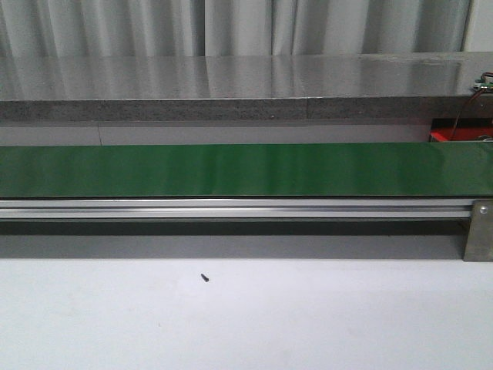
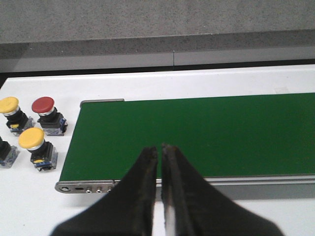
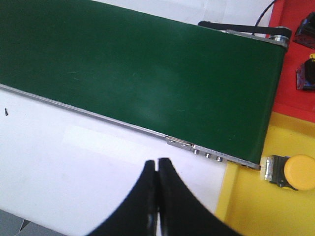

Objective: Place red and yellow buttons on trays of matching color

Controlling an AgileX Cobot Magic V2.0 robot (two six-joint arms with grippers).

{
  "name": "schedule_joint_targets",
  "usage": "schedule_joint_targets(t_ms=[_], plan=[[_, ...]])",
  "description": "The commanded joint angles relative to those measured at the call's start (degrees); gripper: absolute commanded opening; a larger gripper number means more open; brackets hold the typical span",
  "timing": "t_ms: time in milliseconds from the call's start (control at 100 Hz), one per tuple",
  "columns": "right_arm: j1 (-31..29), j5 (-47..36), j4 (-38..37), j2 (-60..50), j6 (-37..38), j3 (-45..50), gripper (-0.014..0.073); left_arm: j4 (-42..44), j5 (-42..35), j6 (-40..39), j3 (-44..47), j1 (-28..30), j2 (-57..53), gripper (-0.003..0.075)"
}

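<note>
In the left wrist view a red button [image 2: 43,104] and two yellow buttons [image 2: 9,104] [image 2: 31,138] stand on the white table beside the end of the green conveyor belt [image 2: 197,132]. My left gripper [image 2: 160,148] hangs shut and empty over the belt's near edge. In the right wrist view a yellow button [image 3: 299,172] stands upright in the yellow tray [image 3: 261,206]. The red tray [image 3: 295,93] behind it holds dark button bodies [image 3: 306,73]. My right gripper [image 3: 157,161] is shut and empty over the white table, short of the belt's end.
The green belt [image 1: 231,169] runs across the front view on an aluminium rail [image 1: 231,208]. A grey counter [image 1: 231,85] lies behind it. A small black screw [image 1: 205,277] lies on the white table. A corner of the red tray [image 1: 451,136] shows at right.
</note>
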Motion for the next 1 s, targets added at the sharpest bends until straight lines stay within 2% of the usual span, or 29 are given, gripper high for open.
schedule_joint_targets(t_ms=[0, 60, 210, 280, 550, 790, 990], plan=[[0.1, -1.83, 0.26, -1.54, 0.02, -1.42, -0.0071, -0.62, -2.68, -0.1, -3.39, 1.49, 0.3, 0.0146], [0.1, -1.88, 0.26, -1.54, 0.02, -1.42, -0.0071, -0.62, -2.02, -0.1, -4.71, 2.86, 0.3, 0.0238], [0.1, -1.88, 0.26, -1.54, 0.02, -1.42, -0.0071, -0.62, -1.74, -2.07, -7.26, 6.63, 0.3, 0.0554], [0.1, -1.88, 0.26, -1.54, 0.02, -1.42, -0.0071, -0.62, -1.71, -2.08, -8.19, 8.18, 1.13, 0.0627], [0.1, -1.99, 0.26, -1.54, 0.02, -1.42, -0.0071, -0.46, 2.8, -3.5, -18.41, 14.14, 14.66, 0.062], [0.1, -2.1, 0.26, -1.54, 0.02, -1.42, -0.0071, 1.33, 16.42, -7.68, -35.74, 19.84, 34.5, 0.0616], [0.1, -2.11, 0.26, -1.54, 0.02, -1.42, -0.0071, 3.98, 24.28, -9.48, -48.13, 20.21, 48.86, 0.0535]])
